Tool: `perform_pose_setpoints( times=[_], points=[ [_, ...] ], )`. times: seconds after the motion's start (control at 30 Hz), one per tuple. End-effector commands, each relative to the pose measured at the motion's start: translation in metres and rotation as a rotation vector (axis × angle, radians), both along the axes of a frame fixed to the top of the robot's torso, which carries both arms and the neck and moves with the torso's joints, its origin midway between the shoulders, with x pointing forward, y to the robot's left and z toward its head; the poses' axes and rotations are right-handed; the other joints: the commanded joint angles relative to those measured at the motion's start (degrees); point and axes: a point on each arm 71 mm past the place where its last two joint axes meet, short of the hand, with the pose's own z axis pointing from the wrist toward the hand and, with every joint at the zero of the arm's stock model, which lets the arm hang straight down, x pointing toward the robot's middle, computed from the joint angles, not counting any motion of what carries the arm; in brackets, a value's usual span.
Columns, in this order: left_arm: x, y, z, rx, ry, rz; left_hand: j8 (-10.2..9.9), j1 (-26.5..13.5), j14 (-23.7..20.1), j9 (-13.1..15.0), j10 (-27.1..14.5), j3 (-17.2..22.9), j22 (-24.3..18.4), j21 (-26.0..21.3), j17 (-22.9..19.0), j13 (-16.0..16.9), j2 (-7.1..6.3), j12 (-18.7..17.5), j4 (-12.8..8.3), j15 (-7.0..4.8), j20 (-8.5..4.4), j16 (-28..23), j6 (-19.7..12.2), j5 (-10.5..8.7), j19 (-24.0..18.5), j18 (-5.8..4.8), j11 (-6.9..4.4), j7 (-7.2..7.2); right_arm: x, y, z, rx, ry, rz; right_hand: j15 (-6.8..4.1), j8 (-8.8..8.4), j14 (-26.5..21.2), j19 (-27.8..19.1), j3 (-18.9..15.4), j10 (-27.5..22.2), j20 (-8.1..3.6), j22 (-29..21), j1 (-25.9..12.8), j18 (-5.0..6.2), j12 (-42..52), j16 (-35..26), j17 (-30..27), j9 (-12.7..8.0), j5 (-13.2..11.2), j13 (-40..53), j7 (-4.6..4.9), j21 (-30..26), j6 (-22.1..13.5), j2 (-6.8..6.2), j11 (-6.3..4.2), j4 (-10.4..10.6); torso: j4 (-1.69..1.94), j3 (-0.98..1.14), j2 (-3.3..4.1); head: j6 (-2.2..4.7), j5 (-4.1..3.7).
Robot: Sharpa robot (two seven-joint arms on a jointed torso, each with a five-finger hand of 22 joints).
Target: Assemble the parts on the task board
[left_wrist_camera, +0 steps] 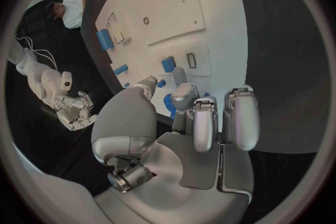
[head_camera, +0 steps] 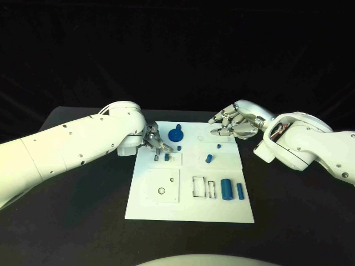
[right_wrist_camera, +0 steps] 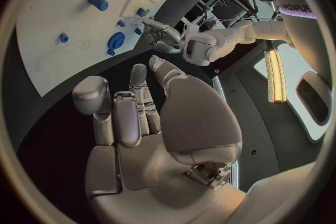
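The white task board (head_camera: 189, 208) lies mid-table. My left hand (head_camera: 156, 143) hovers over its far left part, fingers pointing down beside a round blue part (head_camera: 176, 134). In the left wrist view a tiny blue piece (left_wrist_camera: 161, 83) sits between the thumb and a fingertip (left_wrist_camera: 180, 75); whether they pinch it is unclear. A blue block (left_wrist_camera: 168, 64) stands next to a slot. My right hand (head_camera: 232, 124) hangs over the far right corner, fingers apart and holding nothing; the round blue part (right_wrist_camera: 115, 41) lies to its left.
More blue parts rest on the board: a short piece (head_camera: 209, 159), a small peg (head_camera: 218, 146), a thick cylinder (head_camera: 226, 188) and a thin rod (head_camera: 240, 191) near the front right. Black table (head_camera: 81, 221) surrounds the board.
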Motion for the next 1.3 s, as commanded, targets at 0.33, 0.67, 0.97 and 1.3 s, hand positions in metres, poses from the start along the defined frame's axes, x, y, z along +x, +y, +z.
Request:
perform_pose_setpoints(
  times=[0.33, 0.67, 0.97, 1.3],
  points=[
    [0.034, 0.02, 0.047, -0.043, -0.059, 0.094, -5.8, 7.5, 6.1, -4.2, -6.2, -5.1, 0.8, -3.2, 15.1, -7.0, 1.88, -5.9, -0.2, 1.93, 1.59, 0.1, -5.6, 0.33, -0.2, 0.25, 2.71, 3.24, 0.002, 0.001, -0.001, -0.006, 0.004, 0.005, -0.18, 0.29, 2.1, -0.6, 0.0, -0.4, 0.04, -0.2, -0.9, 0.68, -0.2, -0.4, -0.1, -0.1, 0.3, 0.0, 0.06, -0.4, 0.0, -0.03, -0.01, 0.5, 0.03, -0.02, 0.0, 0.38, 0.19],
    [0.055, 0.023, 0.037, 0.002, -0.039, 0.113, -6.2, 8.6, 6.1, -5.0, -7.0, -6.2, 0.7, -3.3, 15.1, -7.8, 2.59, -6.5, 0.0, 2.21, 1.94, 0.1, -5.1, 0.37, -0.2, 0.3, 2.95, 3.44, 0.003, 0.004, -0.002, -0.003, 0.001, 0.008, -0.2, 0.32, 2.1, -0.6, 0.0, -0.4, 0.04, -0.2, -0.8, 0.68, -0.2, -0.4, -0.1, -0.1, 0.5, -0.1, 0.04, -0.4, -0.1, 0.1, -0.04, 0.6, -0.05, -0.21, 0.15, 0.47, 0.13],
    [0.06, 0.02, 0.018, 0.018, -0.003, 0.106, -5.7, 9.0, 6.1, -5.3, -6.5, -7.2, 1.4, -2.9, 15.1, -7.0, 3.44, -5.5, 0.0, 2.08, 1.96, 0.1, -3.9, 0.35, 0.1, 0.19, 2.73, 3.14, 0.003, 0.006, -0.002, -0.002, 0.002, 0.013, -0.2, 0.33, 2.1, -0.6, 0.0, -0.4, 0.03, -0.2, -0.8, 0.68, -0.3, -0.5, -0.1, -0.1, 0.5, -0.2, 0.03, -0.4, -0.1, 0.15, -0.05, 0.6, -0.08, -0.21, 0.15, 0.32, -0.08],
    [0.059, 0.02, 0.009, 0.03, 0.029, 0.101, -5.1, 9.4, 6.1, -5.3, -5.9, -7.9, 1.8, -2.6, 15.1, -6.3, 4.05, -4.8, 0.0, 1.89, 1.83, 0.1, -3.1, 0.33, 0.3, 0.11, 2.48, 2.83, 0.003, 0.007, -0.002, -0.001, 0.002, 0.016, -0.2, 0.33, 2.1, -0.6, 0.0, -0.4, 0.03, -0.2, -0.8, 0.68, -0.3, -0.5, -0.1, -0.1, 0.5, -0.2, 0.03, -0.4, -0.1, 0.15, -0.05, 0.6, -0.12, -0.09, 0.14, 0.19, 0.16]
  ],
)
